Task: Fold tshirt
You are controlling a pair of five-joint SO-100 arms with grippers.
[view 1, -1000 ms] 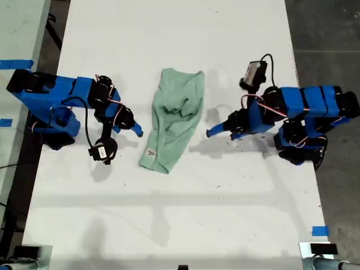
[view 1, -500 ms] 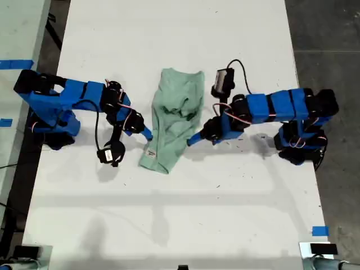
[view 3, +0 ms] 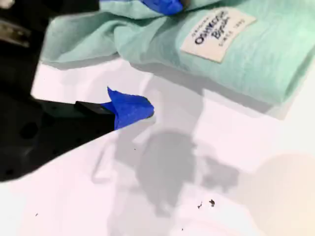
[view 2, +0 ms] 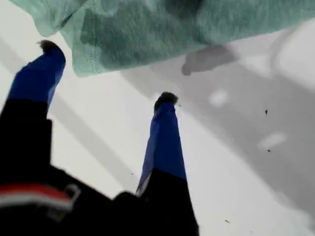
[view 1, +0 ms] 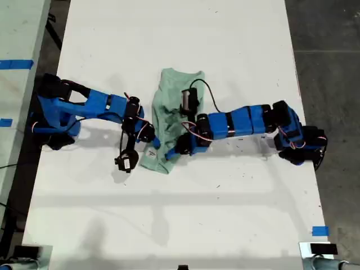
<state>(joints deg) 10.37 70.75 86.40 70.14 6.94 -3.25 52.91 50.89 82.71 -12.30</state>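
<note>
Our first gripper (view 2: 106, 71) gapes empty beside the tshirt (view 1: 174, 115); our second gripper (view 3: 157, 54) straddles its tagged edge, spread.

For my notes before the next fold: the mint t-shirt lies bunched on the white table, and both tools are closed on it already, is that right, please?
Not quite. The t-shirt does lie bunched on the white table, but neither tool is closed on it. The first wrist view shows my first tool open at the cloth's edge; the second wrist view shows my second tool open by the white tag.

The pale mint-green tshirt (view 1: 171, 121) is lying crumpled and roughly folded lengthwise mid-table, its white tag (view 3: 217, 33) facing up.
</note>
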